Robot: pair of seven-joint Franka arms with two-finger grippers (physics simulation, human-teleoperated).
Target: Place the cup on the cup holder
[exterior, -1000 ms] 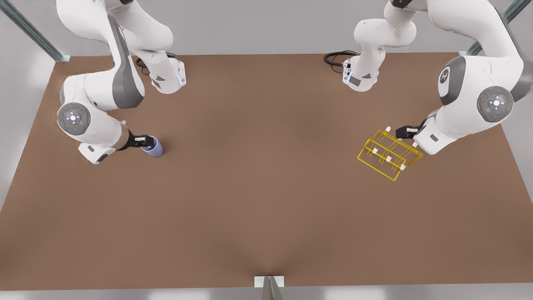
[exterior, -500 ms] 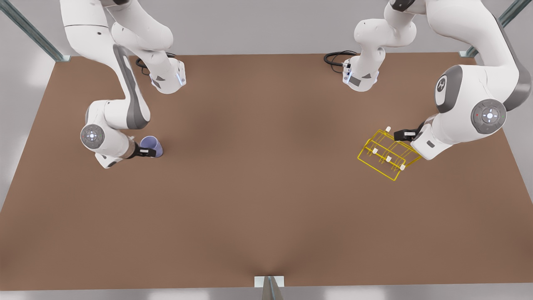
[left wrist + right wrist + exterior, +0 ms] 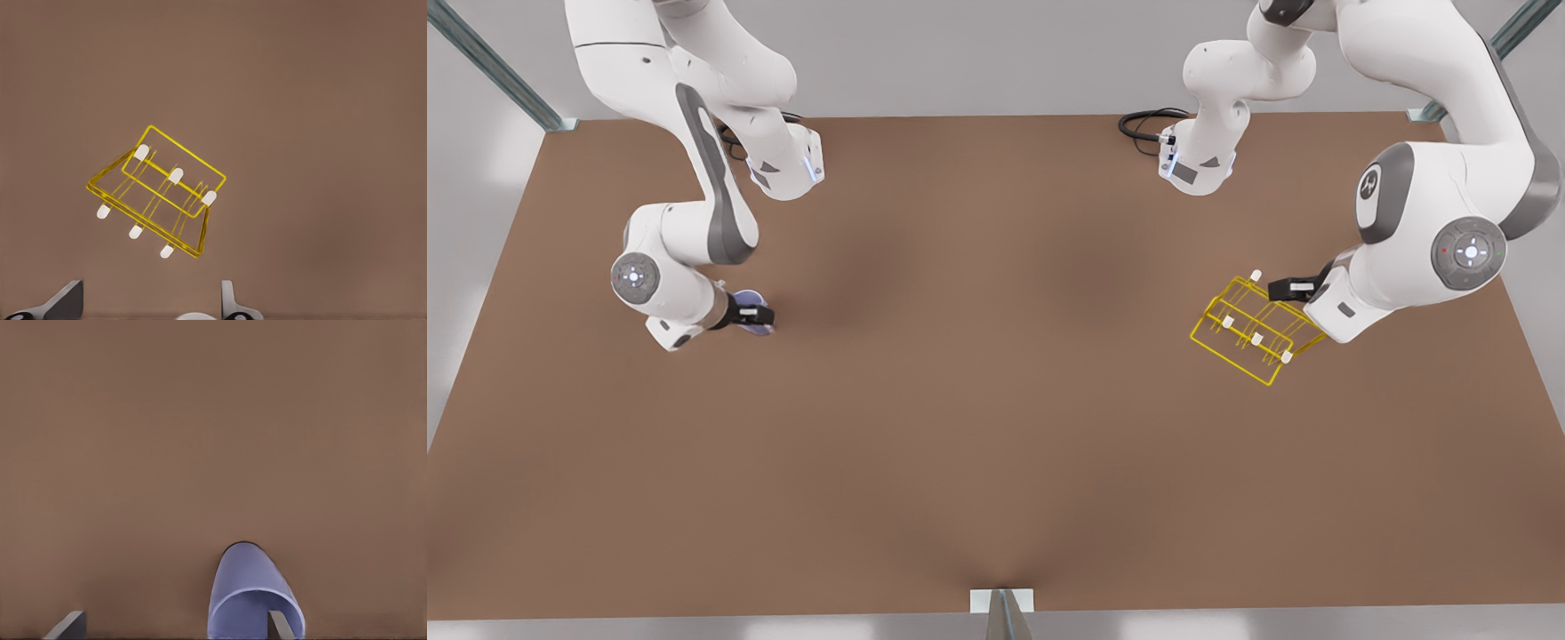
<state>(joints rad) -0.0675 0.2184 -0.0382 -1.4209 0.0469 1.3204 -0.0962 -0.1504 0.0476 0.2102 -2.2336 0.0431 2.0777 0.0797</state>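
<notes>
The lavender-blue cup (image 3: 747, 296) sits on the brown table at the front view's left, mostly covered by my right gripper (image 3: 758, 315). In the right wrist view the cup (image 3: 247, 577) turns its open mouth toward the camera. The right gripper (image 3: 177, 625) is open, with one finger at the cup's rim and the other well off to the side. The yellow wire cup holder (image 3: 1256, 339) with white-tipped pegs stands at the front view's right. My left gripper (image 3: 1276, 286) hovers open at its far edge, and the cup holder (image 3: 175, 175) lies just ahead of the left gripper (image 3: 150, 303).
Both arm bases (image 3: 1196, 169) stand at the table's far edge, each with a black cable (image 3: 1143, 123) beside it. Bare brown tabletop (image 3: 996, 356) stretches between the cup and the cup holder. Metal frame posts stand at the far corners.
The right gripper has swung around the cup and now sits over it, hiding most of it. The left gripper has barely shifted by the cup holder.
</notes>
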